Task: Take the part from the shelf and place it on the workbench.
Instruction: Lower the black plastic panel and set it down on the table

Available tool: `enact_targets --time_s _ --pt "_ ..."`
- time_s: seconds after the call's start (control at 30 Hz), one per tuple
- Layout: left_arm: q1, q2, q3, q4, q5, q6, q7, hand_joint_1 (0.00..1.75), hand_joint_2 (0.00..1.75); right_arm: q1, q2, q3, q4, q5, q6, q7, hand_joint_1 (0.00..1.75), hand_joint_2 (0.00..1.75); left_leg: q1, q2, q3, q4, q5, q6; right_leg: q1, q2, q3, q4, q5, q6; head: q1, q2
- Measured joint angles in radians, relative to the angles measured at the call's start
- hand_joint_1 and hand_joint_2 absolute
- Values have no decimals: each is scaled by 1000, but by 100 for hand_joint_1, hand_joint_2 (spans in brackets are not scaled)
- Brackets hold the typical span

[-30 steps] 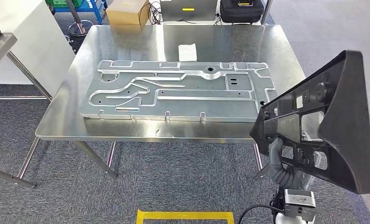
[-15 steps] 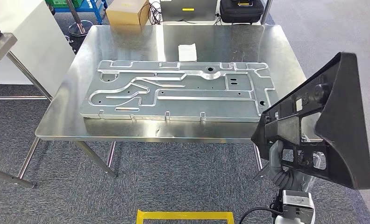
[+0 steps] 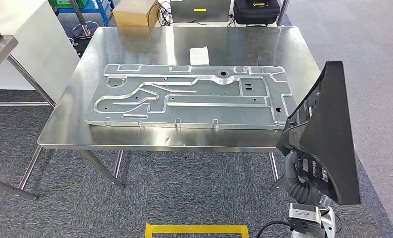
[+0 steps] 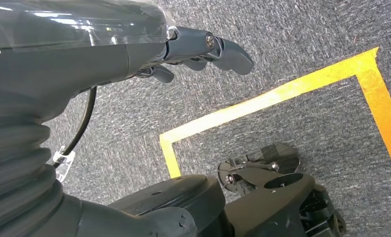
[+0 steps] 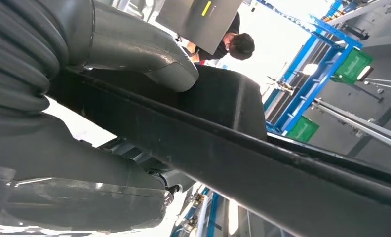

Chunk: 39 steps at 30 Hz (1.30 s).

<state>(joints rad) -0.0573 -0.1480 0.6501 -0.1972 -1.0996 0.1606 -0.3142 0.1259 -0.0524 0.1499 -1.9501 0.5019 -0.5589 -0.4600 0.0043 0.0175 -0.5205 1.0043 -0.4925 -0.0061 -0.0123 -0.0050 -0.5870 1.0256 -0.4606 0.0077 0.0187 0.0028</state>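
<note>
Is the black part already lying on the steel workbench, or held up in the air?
Held up: the right hand holds the black part on edge beside the workbench.

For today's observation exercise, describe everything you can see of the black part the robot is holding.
The black part looks like moulded matt plastic: a long piece with a ribbed, cut-out inner face and a smooth solid back. It stands nearly upright, edge-on to the head view, off the right end of the workbench, above the carpet. The right hand grips its lower end from below.

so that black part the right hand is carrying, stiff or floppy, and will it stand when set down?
Probably stiff: the black part keeps straight edges though the right hand grips only its lower end. Likely tippy: it is tall, thin and held nearly edge-on. Laying it flat on the workbench seems safer.
</note>
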Motion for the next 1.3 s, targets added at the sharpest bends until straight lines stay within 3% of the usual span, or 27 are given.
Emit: enact_targets --time_s 0.33,0.67,0.83,0.93,1.0,1.07,1.1,1.13,1.17,1.23,1.3 --pt "0 0 2 0 -3 -3 -1 0 175 1 -9 9 -1 2 -10 -14 175 175 0 0 1 0 0 0 0 0 0 0 0 0 0 0" --pt "0 -1 2 0 -21 4 2 0 175 68 -13 9 -60 41 -97 -44 175 175 -1 0 -2 6 -3 4 -4 0 0 0 1 2 0 0" --pt "0 -2 2 0 -28 4 5 0 175 73 -15 3 -70 46 -122 -34 175 175 -2 1 -7 15 -5 12 -5 0 0 -2 6 10 0 0" --pt "0 -4 2 0 -32 4 6 0 175 74 -16 -2 -77 53 -132 -35 175 175 5 2 0 -2 8 25 -4 1 2 -5 6 20 0 0" --pt "0 -8 2 0 -32 5 7 0 175 75 -19 -4 -81 54 -134 -35 175 175 12 7 7 -20 22 36 -4 3 -20 47 -32 26 4 0" --pt "0 -10 2 0 -32 6 8 0 175 77 -22 -6 -83 67 -135 -31 175 175 12 9 3 -24 27 39 -10 4 -79 171 -96 33 6 0" --pt "0 -11 2 0 -33 6 8 0 175 79 -23 -9 -83 89 -135 -24 175 175 13 10 2 -24 27 39 -12 4 -106 227 -115 38 6 0" --pt "1 -12 2 0 -33 6 9 0 175 81 -24 -14 -83 129 -135 -9 175 175 14 10 1 -22 27 37 -16 4 -119 255 -116 42 6 0" --pt "1 -13 2 0 -33 6 10 0 175 82 -24 -22 -82 190 -135 18 175 175 15 10 2 -20 25 34 -19 3 -114 245 -99 45 6 0" --pt "0 -14 2 0 -37 6 12 0 175 78 -24 -51 -79 366 -134 104 175 175 21 9 3 -11 17 22 -27 -1 -54 124 -34 53 6 0" --pt "-2 -15 2 0 -42 5 12 0 175 62 -31 -93 -68 524 -111 204 175 175 21 8 -2 2 7 5 -25 -1 -3 20 -1 48 8 0"
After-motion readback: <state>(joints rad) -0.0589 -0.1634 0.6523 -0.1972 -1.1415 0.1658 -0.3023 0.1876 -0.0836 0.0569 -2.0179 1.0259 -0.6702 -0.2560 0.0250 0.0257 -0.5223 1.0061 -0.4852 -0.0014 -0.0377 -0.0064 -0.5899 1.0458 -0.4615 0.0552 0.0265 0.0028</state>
